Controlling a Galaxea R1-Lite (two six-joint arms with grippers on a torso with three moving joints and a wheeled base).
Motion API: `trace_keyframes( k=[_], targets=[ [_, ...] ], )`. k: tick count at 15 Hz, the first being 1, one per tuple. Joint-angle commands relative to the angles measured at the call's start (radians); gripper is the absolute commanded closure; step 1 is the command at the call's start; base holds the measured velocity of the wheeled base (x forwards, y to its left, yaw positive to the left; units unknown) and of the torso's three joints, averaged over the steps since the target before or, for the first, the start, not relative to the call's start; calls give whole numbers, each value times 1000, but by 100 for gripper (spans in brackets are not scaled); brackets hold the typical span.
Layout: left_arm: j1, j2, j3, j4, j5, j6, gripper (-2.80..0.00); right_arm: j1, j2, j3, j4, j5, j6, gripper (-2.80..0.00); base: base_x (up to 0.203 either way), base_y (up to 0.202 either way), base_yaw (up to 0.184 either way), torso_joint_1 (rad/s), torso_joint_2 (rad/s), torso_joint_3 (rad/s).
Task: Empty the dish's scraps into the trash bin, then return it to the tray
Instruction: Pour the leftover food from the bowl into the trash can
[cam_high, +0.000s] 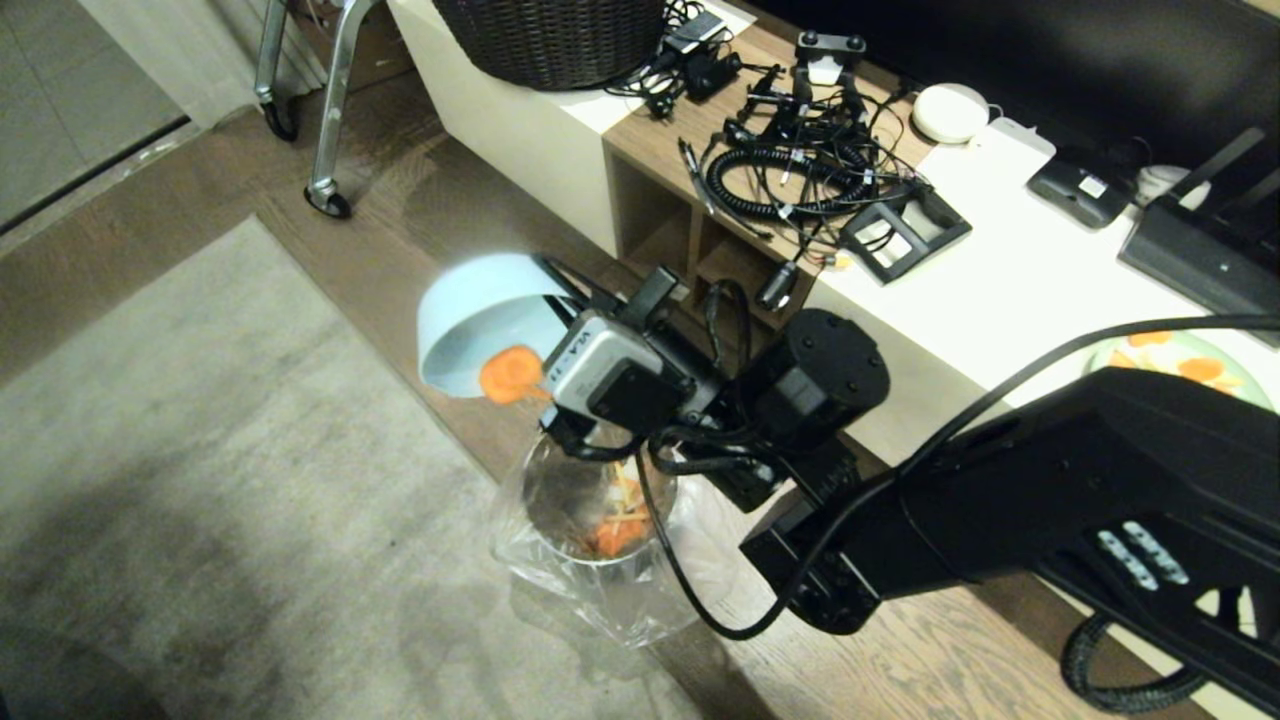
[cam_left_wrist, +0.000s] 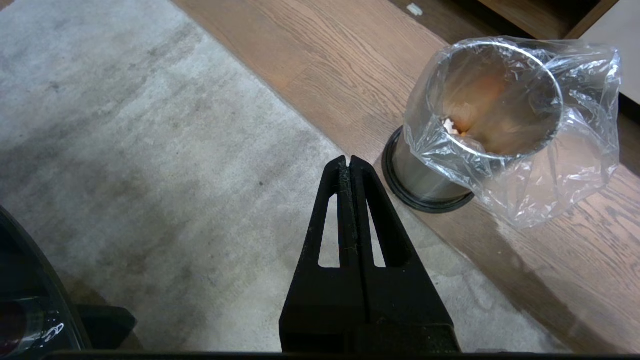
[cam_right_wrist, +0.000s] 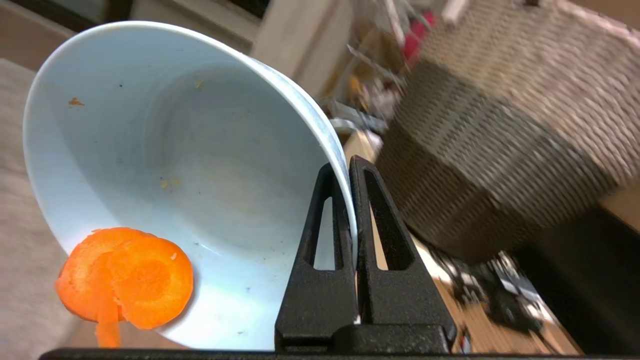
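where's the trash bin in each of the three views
Head view: the trash bin sits low and centre on the wood floor, below the tilted dish held by the right hand.
Left wrist view: upper right, beyond the shut left hand.
Right wrist view: not in it.
Shared landmark: the bin's crinkled clear liner beside the grey rug.

The right arm (cam_high: 1000, 520) reaches in from about four o'clock in the head view toward ten o'clock, its wrist rolled over. The right gripper (cam_right_wrist: 348, 165) has its jaws pinched tight on the rim of the dish (cam_right_wrist: 165, 165), which is tipped steeply. The left gripper (cam_left_wrist: 348, 162) points nearly level, jaws pressed together, holding nothing.
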Motion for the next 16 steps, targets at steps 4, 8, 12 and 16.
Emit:
trace_keyframes(
  k=[4,8,12,16],
  targets=[
    [0,0,0,0,0,-2,0,-1,0,-39,-48,201,-2,0,0,0,0,0,0,0],
    [0,0,0,0,0,-1,0,-3,1,-34,-48,284,-7,0,0,0,0,0,0,0],
    [0,0,0,0,0,-2,0,-22,4,-41,-48,290,-7,0,0,0,0,0,0,0],
    [0,0,0,0,0,-1,0,-54,3,-42,-48,306,-7,0,0,0,0,0,0,0]
  ],
)
